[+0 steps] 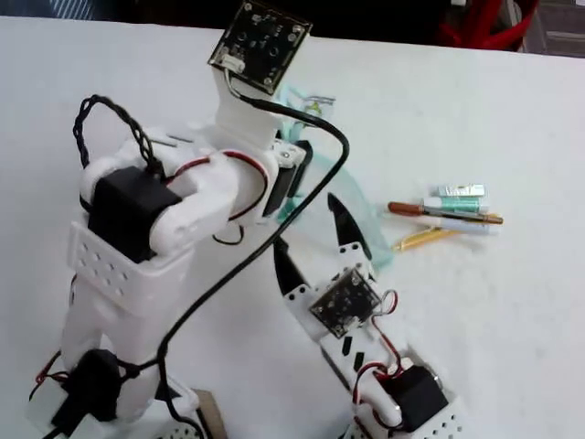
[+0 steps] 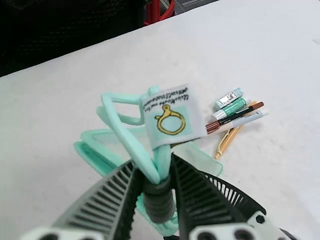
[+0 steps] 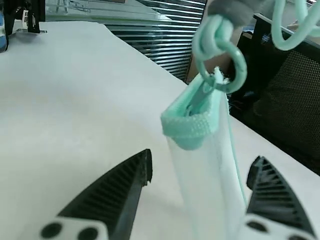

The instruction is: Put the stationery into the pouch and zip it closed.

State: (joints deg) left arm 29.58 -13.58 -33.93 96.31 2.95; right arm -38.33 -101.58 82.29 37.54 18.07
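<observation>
White table (image 1: 521,119), pens (image 1: 445,217) side by side, long axes toward the pouch (image 3: 210,165).

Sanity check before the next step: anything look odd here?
Yes: the left gripper is shut on the pouch's cord, so the pouch dangles, with the right gripper open around it. The pens lie outside.

You're at a white table (image 1: 521,357) in what looks like an office or lab room; slatted window blinds (image 3: 150,30) show beyond its edge in the right wrist view. A black mesh chair (image 3: 285,95) stands just past the table; at one o'clock in the high view a red frame (image 1: 484,23) sits off the far side.
</observation>
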